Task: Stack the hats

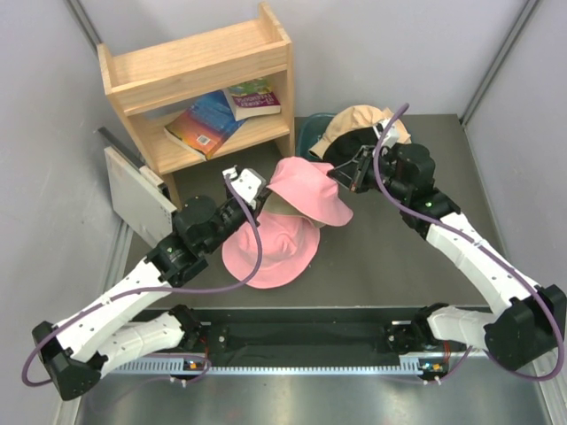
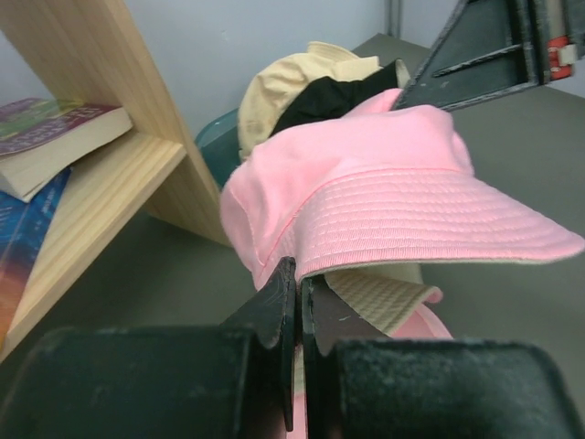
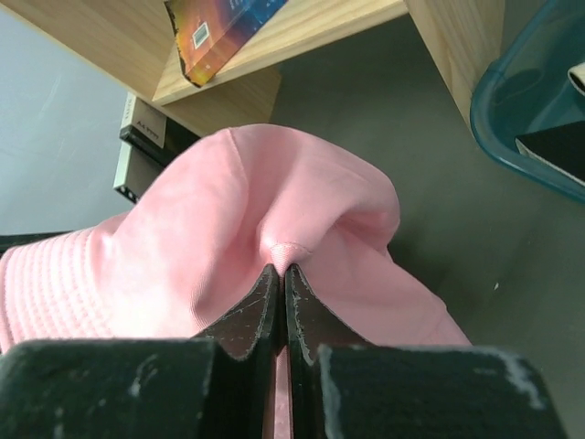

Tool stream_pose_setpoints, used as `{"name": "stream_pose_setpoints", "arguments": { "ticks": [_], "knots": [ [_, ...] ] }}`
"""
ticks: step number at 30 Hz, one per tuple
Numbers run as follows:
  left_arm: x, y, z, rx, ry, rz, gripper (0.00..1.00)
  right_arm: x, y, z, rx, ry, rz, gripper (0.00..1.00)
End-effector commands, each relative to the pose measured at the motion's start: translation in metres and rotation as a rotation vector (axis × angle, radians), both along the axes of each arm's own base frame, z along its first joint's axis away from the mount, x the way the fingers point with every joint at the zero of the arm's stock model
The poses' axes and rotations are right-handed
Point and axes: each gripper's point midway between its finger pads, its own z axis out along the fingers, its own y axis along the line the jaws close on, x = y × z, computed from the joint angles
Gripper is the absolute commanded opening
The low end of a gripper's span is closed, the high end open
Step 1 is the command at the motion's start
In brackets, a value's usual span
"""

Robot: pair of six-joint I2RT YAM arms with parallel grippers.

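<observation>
Left gripper (image 2: 297,283): jaws pinched together on the brim edge of the top pink hat (image 1: 310,190); a thin fold of pink shows between them.
Right gripper (image 3: 281,274): jaws nipped tight on a pucker of that hat's crown, on the far side from the left one.
Why two grips: the cloth is floppy, so I reckon one holds the brim and the other the crown to keep the hat spread.
Top pink hat: held over the lower pink hat (image 1: 266,257), overlapping its far edge.
Beige patch (image 2: 384,300): a waffle-textured piece under the held brim; lining or another hat, I cannot tell.
Lower pink hat: flat on the table (image 1: 399,266), the likely base of the stack.
Tan hat (image 1: 354,124) and black hat (image 1: 354,144): heaped over the tub (image 1: 310,133), beside the shelf (image 1: 204,71), apparently waiting.
Progress: early, by my reading.
</observation>
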Motion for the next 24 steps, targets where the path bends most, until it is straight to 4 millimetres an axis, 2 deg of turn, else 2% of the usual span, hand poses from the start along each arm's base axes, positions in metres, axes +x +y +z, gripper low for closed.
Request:
{"name": "stream_pose_setpoints", "arguments": {
  "ticks": [1,2,5,7,12,19,20,24],
  "knots": [
    [0.02,0.015,0.025,-0.022,-0.108,0.13,0.0,0.005,-0.005,0.074,0.079,-0.221,-0.021,0.0],
    [0.022,0.018,0.032,-0.036,-0.132,0.152,0.0,0.001,-0.004,0.081,0.089,-0.239,-0.017,0.0],
    [0.031,0.031,0.035,0.004,-0.195,0.23,0.0,-0.005,0.0,0.094,0.11,-0.28,-0.016,0.0],
    [0.035,0.034,0.046,0.02,-0.245,0.256,0.0,-0.008,0.001,0.1,0.122,-0.301,-0.015,0.0],
    [0.047,0.04,0.06,0.071,-0.306,0.304,0.0,-0.015,0.011,0.115,0.149,-0.348,0.013,0.0],
    [0.072,0.054,0.055,0.043,-0.279,0.3,0.0,-0.022,0.018,0.139,0.164,-0.417,0.037,0.0],
    [0.079,0.062,0.054,0.044,-0.276,0.319,0.0,-0.023,0.019,0.14,0.164,-0.422,0.038,0.0],
    [0.09,0.064,0.052,0.025,-0.257,0.29,0.0,-0.019,0.02,0.145,0.159,-0.45,0.031,0.0]
  ]
}}
